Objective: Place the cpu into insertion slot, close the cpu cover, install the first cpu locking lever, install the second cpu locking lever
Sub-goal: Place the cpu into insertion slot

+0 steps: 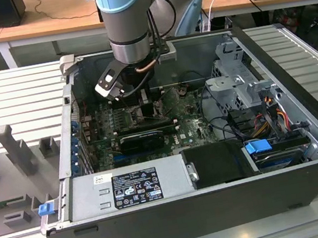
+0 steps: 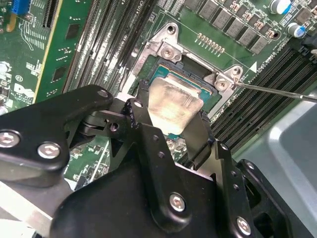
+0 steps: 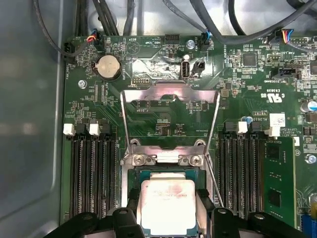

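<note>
The gripper (image 3: 168, 197) clasps the cpu (image 3: 168, 210) by two opposite edges at the insertion slot (image 3: 148, 173), square to its edges, with the cpu cover (image 3: 168, 92) open. The cpu seems light, stiff, slick and fragile, so its edges suit holding.

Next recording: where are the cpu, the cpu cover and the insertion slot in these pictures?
the cpu (image 3: 168, 208): first wrist view, middle of its metal top.
the cpu cover (image 3: 148, 89): first wrist view, end crossbar of the open frame.
the insertion slot (image 2: 167, 51): second wrist view, silvery edging at a corner.
</note>
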Tool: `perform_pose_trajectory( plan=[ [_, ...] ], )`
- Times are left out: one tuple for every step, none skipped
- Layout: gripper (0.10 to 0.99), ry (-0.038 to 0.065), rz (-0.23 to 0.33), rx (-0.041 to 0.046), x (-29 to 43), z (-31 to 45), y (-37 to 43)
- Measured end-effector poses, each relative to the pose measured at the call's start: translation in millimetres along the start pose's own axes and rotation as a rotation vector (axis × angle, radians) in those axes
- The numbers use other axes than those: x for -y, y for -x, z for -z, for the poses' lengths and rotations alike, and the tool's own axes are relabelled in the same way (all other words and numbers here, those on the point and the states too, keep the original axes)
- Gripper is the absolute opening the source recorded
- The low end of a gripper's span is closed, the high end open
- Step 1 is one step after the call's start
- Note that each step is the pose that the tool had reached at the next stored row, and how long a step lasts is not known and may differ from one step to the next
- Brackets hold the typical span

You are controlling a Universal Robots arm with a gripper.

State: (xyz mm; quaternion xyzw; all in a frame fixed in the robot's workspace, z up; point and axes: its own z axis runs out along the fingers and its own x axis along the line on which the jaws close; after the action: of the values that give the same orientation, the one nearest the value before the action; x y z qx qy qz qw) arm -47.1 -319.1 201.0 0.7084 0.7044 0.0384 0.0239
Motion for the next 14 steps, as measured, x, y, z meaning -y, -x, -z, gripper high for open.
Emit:
perform_pose_trajectory(
  plan=[
    [0.525, -0.001, 0.0, 0.0001, 0.1, -0.9, -0.1],
    [0.525, -0.001, 0.0, 0.0003, 0.2, -1.4, -0.1],
    [0.525, -0.001, 0.0, 0.0003, 0.2, -1.5, 0.0],
    [0.525, 0.0, 0.0, 0.0002, 0.2, -1.7, -0.1],
    [0.525, 0.0, 0.0, 0.0002, 0.2, -1.7, -0.1],
    [0.525, 0.0, 0.0, -0.0006, 0.1, -2.0, -0.2],
    [0.537, 0.001, 0.0, -0.0009, 0.1, -2.2, -0.3],
    [0.537, 0.0, 0.0, -0.0009, 0.2, -2.2, -0.3],
    [0.604, 0.0, 0.0, -0.001, 0.2, -1.7, -0.2],
    [0.604, 0.0, -0.001, -0.0015, 0.2, -1.3, -0.2],
    [0.604, 0.0, -0.001, -0.0022, 0.1, 0.1, -0.2],
    [0.604, 0.0, -0.001, -0.0028, -0.1, 1.5, -0.2],
    [0.604, 0.0, -0.001, -0.0029, -0.2, 3.2, -0.2],
    [0.604, -0.001, -0.001, -0.003, -0.4, 5.6, -0.3]
  ],
)
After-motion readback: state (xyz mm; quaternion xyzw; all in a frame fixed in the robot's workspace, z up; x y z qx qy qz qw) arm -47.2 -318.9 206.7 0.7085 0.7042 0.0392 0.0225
